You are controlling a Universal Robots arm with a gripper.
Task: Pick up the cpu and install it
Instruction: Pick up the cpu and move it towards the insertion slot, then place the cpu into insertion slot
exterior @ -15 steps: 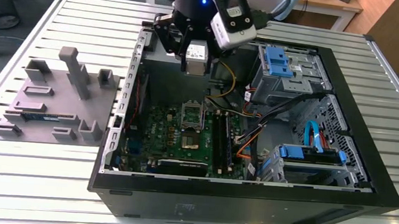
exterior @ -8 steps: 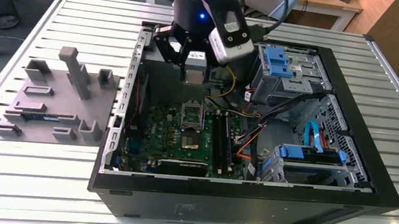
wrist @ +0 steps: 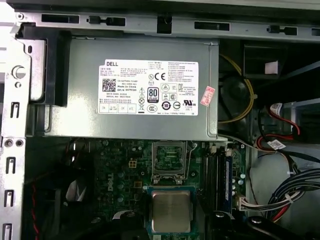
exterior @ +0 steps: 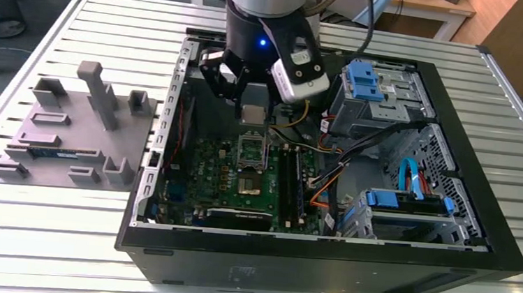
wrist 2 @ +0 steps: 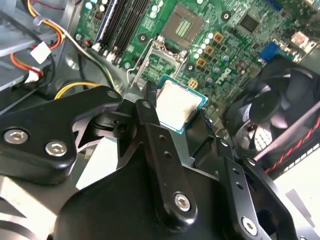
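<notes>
Gripper (wrist 2: 178,107): clamped on the cpu (wrist: 171,211) by opposite edges.
Position: cpu held above the motherboard (exterior: 204,184), just short of the open socket (wrist: 169,159), near the computer case (exterior: 327,260) edge by the power supply (wrist: 145,60).
Risk: misaligned or tilted lowering would likely bend socket pins; a slipping grip could drop the chip.

A silvery metal lid, smooth with a dull sheen, is being shown by the cpu (wrist 2: 176,105), edged in glossy green board. Matt black metal, bolted with bright steel screws, is being presented by the end effector (wrist 2: 179,112). The table (exterior: 49,242) is being seen as ribbed, pale satin metal, and the tray (exterior: 71,135) as matt grey plastic.
</notes>
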